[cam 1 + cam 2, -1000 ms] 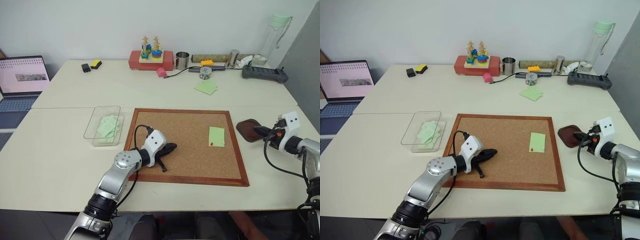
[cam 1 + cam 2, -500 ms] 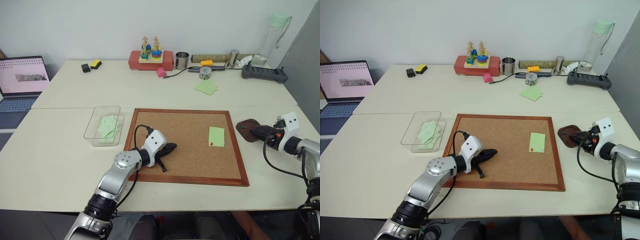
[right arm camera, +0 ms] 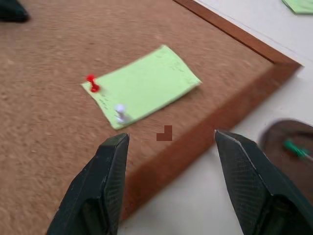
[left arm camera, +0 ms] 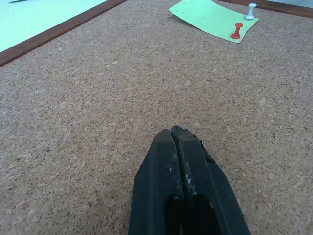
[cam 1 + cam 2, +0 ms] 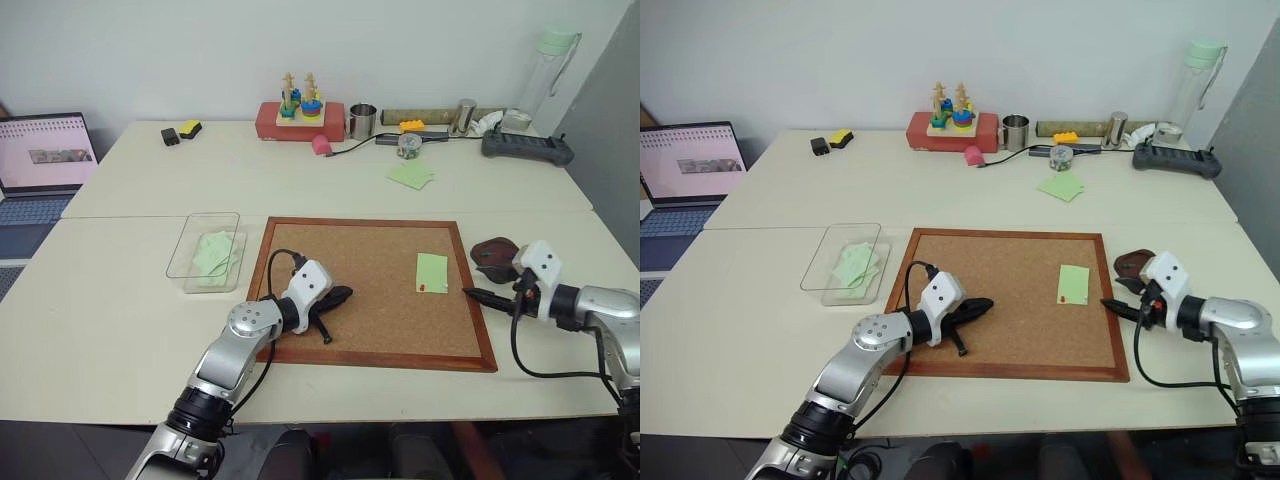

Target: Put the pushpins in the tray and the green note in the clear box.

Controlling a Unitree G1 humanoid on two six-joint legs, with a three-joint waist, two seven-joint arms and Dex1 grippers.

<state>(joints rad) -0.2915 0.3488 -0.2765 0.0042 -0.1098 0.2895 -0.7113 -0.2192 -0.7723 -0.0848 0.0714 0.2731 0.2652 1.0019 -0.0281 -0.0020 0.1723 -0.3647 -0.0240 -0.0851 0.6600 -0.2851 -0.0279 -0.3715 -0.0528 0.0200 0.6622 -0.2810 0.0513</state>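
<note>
The green note lies flat on the right side of the cork board. A red pushpin and a white pushpin stand in the note's near edge. The dark brown tray sits just off the board's right side, with a green pushpin in it. My right gripper is open and empty, low over the board's right frame between tray and note. My left gripper is shut and empty, resting on the cork at the board's left. The clear box left of the board holds green sheets.
A laptop stands at the far left. Loose green sheets lie on the back table. Along the back wall are a red box with a stacking toy, a metal cup and a bottle.
My right gripper opened over the tray, then swung left to the board's right edge, towards the note. The left arm stayed still.
</note>
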